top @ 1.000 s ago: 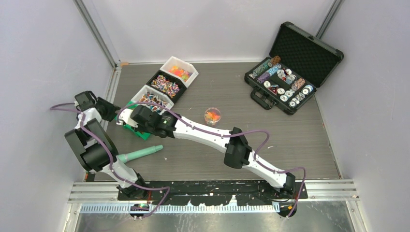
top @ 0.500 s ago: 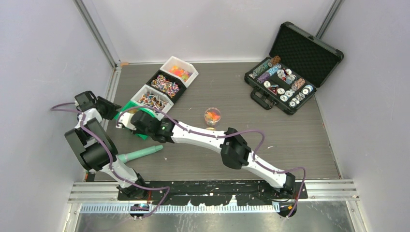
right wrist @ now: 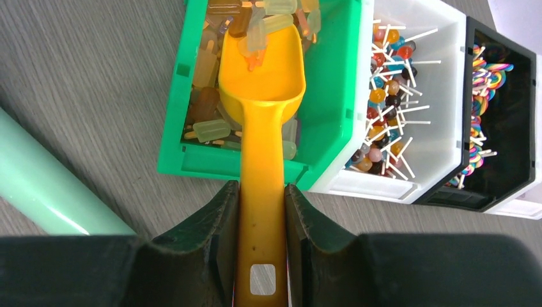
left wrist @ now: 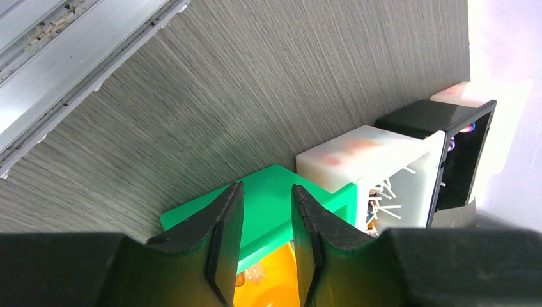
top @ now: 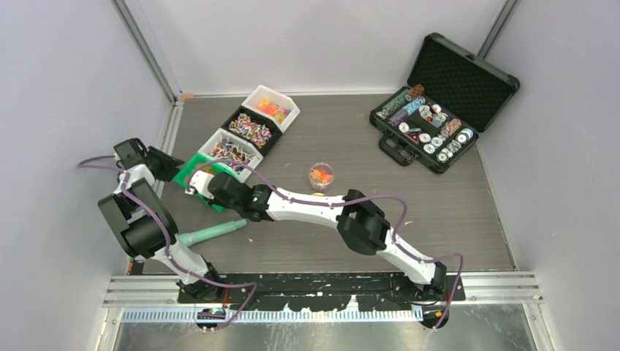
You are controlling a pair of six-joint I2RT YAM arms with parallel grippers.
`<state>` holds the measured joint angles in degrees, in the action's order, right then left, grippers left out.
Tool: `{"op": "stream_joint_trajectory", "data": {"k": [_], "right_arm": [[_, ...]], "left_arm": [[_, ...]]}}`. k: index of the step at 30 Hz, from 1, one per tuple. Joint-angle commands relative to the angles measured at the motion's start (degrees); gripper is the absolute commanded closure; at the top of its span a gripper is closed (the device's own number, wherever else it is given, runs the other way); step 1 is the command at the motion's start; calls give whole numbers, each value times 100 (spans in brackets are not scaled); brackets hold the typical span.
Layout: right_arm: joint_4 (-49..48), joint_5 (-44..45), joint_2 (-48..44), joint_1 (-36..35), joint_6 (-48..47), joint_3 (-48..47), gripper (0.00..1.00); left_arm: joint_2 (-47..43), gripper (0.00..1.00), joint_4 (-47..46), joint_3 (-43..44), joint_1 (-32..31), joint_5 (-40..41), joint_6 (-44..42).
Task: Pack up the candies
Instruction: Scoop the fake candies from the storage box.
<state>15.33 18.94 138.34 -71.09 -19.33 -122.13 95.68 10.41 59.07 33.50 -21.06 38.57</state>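
My right gripper [right wrist: 262, 192] is shut on the handle of the orange scoop [right wrist: 263, 83]. The scoop's bowl lies in the green bin [right wrist: 332, 96] with several pale green and brown candies [right wrist: 255, 38] heaped at its tip and more in the bin. My left gripper [left wrist: 267, 198] stands at the bin's left corner, its jaws narrow with the green rim [left wrist: 198, 208] between them. In the top view the right gripper [top: 208, 189] covers the green bin [top: 193, 164], with the left gripper [top: 167, 165] beside it. A small clear cup [top: 321, 175] holds orange candies at mid-table.
A white bin of lollipops [right wrist: 409, 96], a black bin of striped sweets [right wrist: 505, 96] and a further white bin [top: 272, 108] line up behind the green one. A mint-green tube [top: 212, 232] lies near the left arm. An open black case of poker chips [top: 428, 124] sits far right.
My right wrist has moved down a little with the scoop. The left arm has not moved.
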Motion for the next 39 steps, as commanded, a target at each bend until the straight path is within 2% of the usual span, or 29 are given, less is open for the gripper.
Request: {"op": "stream_joint_trajectory", "data": {"k": [1, 13, 26, 34, 39], "right_arm": [[-643, 24, -744, 32, 272, 578, 100], [-2445, -311, -1422, 216, 888, 2392, 100], [-3467, -224, -1468, 304, 1331, 2968, 100], [-3942, -97, -1920, 321, 1286, 3533, 100], [-4425, -232, -2277, 320, 1215, 4130, 100]], "left_arm": [[-17, 65, 121, -112, -17, -153, 27], [-123, 63, 161, -141, -24, -91, 102], [-300, 61, 228, -107, -25, -83, 125], [-494, 53, 369, 60, -19, 8, 176], [-627, 52, 388, 100, -25, 120, 228]]}}
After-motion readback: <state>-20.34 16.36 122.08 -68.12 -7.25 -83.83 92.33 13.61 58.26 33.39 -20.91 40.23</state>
